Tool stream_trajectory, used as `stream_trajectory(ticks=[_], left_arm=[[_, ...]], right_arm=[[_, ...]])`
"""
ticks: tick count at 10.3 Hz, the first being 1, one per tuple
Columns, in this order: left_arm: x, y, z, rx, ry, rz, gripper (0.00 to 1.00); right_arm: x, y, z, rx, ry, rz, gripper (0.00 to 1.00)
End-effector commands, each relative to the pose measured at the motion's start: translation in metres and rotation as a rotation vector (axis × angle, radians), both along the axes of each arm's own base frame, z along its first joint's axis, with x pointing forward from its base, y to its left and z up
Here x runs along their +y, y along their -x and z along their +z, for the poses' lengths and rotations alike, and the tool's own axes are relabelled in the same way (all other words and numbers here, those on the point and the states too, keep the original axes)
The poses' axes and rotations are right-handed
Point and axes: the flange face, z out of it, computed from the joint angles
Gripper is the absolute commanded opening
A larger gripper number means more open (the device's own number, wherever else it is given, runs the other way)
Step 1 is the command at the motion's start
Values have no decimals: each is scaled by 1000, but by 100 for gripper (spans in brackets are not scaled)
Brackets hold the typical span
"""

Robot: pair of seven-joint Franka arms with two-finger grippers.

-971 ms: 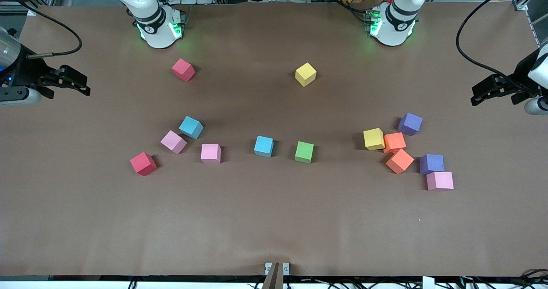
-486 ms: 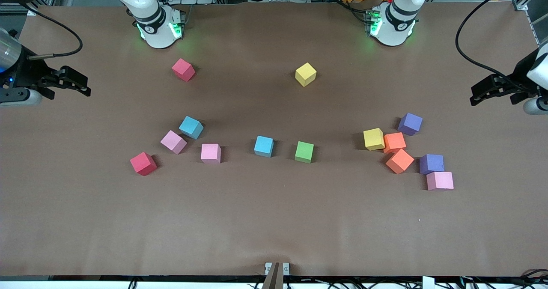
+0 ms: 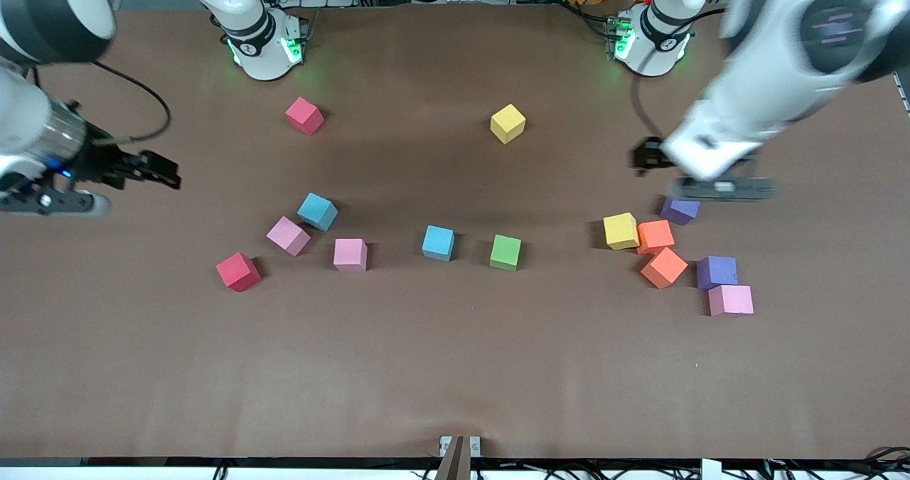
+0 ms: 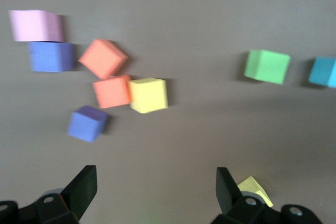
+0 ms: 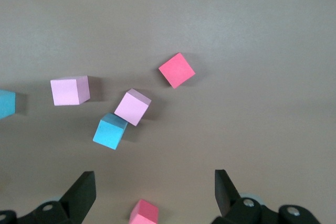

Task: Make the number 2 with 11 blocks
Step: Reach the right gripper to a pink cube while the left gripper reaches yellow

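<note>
Fourteen small matte foam cubes lie scattered on the brown table (image 3: 455, 380), and none yet forms any part of the number 2, so we judge the task at its very start.

Nearest the front camera, toward the left arm's end, sits a pale pink cube (image 3: 731, 300) touching a purple cube (image 3: 716, 272). Beside these lie two orange cubes (image 3: 663, 267) (image 3: 655, 236), the farther one touching a yellow cube (image 3: 621, 230). Toward the right arm's end we see a red cube (image 3: 238, 272), a second pink cube (image 3: 350, 254) and a third (image 3: 288, 236), with a light blue cube (image 3: 318, 211) just beside it. Between the groups stand a green cube (image 3: 505, 252) and another light blue cube (image 3: 439, 242). Farther off, a second purple cube (image 3: 680, 210) lies partly under our left gripper (image 3: 711, 185), whose jaws stand wide and empty over that cluster. Our right gripper (image 3: 160, 173), likewise wide and empty, hovers over bare table toward its own end. Farthest lie a lone yellow cube (image 3: 507, 123) and a deep pink cube (image 3: 304, 115).

For a clean first pick, we should choose a cube with free sides, such as the purple one under the left gripper, turn the jaws square to its faces, and descend straight so the neighbouring orange cube is not nudged.
</note>
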Motion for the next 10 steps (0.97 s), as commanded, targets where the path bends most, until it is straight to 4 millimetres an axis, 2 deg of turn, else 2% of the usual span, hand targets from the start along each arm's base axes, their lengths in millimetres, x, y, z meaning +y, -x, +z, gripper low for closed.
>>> stream_trajectory(ticks=[1,3,4,6,8,9,10], left_arm=[[-58,34,-49,26,2,-141,100],[-86,65,-89,25,22,-273,100],[-107,90,-105,45,17,-329,100],[-136,134,-145,23,29,-380,100],[-154,175,-180,5,36,-362,100],[-165,206,-195,30,11,-387,100],[-164,221,-208,45,-3,-404,100]], right_arm=[[25,-18,-36,2,26,-124,100],[51,-31,-78,9,44,-244,100],[54,-31,-99,-4,42,-245,100],[56,-24,-136,-22,42,-337,100],[54,-13,-168,-19,41,-440,100],[53,-7,-182,-10,49,-499,100],[53,-2,-194,-4,55,-538,100]])
